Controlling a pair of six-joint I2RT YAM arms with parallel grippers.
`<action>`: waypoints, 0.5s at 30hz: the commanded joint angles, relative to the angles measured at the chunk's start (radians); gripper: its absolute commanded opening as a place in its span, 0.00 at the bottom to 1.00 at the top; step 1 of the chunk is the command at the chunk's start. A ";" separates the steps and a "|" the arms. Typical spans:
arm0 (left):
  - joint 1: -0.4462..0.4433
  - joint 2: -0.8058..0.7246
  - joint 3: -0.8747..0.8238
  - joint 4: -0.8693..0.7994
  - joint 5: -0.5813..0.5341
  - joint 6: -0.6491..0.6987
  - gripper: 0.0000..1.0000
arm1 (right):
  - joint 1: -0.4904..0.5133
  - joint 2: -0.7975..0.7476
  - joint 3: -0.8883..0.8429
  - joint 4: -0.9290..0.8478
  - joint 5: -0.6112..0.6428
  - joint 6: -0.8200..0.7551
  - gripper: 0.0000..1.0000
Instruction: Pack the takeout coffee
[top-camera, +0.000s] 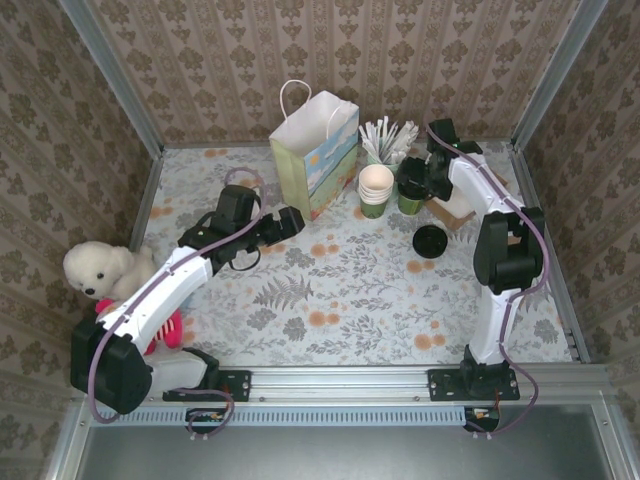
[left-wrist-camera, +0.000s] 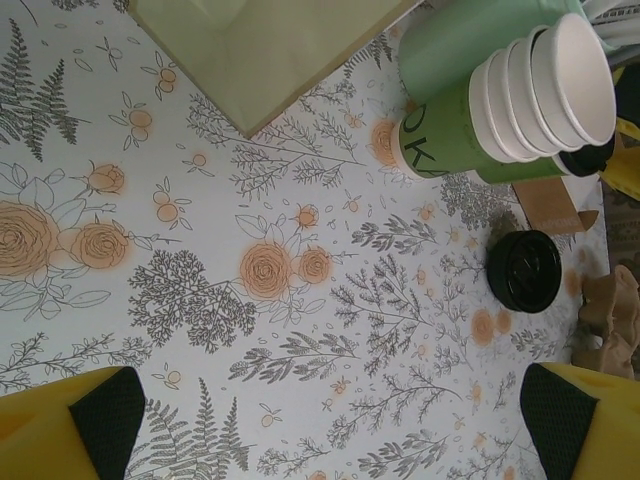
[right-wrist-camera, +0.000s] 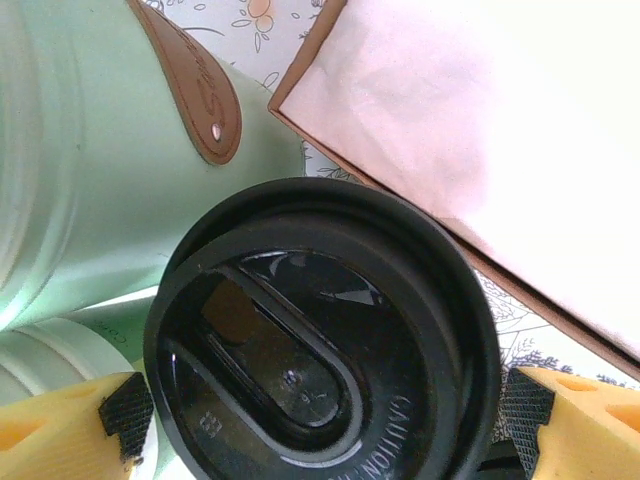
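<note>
From the top external camera, the left gripper (top-camera: 294, 222) hangs above the flowered tabletop (top-camera: 340, 300) just in front of a white paper gift bag with a painted landscape and cord handles (top-camera: 313, 150). The right gripper (top-camera: 414, 186) reaches to the far right side, where the takeout coffee (top-camera: 410, 203), a small green paper cup with a round black plastic lid, stands beside a stack of lidless green cups with cream insides (top-camera: 376, 188). A loose round black lid (top-camera: 430, 241) lies on the table nearer the arms, and a white plush bear (top-camera: 100, 268) sits at the left edge. In the left wrist view the left gripper (left-wrist-camera: 330, 430) has its jaws spread wide with bare tabletop (left-wrist-camera: 250, 300) between them; the bag's corner (left-wrist-camera: 270, 50), the cup stack (left-wrist-camera: 520, 90) and the loose lid (left-wrist-camera: 524, 270) lie beyond. In the right wrist view the right gripper (right-wrist-camera: 320, 440) straddles the coffee's black lid (right-wrist-camera: 320, 340), one yellow finger's dark pad at each side of the rim. I cannot tell whether the pads press on it. A pale green tin with a brown tag (right-wrist-camera: 90, 130) and a brown-edged white box (right-wrist-camera: 480, 120) stand close behind.
</note>
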 joint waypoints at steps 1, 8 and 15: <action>0.011 -0.022 0.020 0.018 0.002 -0.013 1.00 | -0.003 -0.088 0.004 -0.024 0.015 -0.014 0.94; 0.020 0.022 0.144 0.050 -0.015 -0.061 1.00 | -0.003 -0.277 -0.104 0.065 0.070 -0.007 1.00; -0.006 0.166 0.424 -0.159 -0.310 -0.231 1.00 | -0.003 -0.647 -0.411 0.210 0.125 0.058 1.00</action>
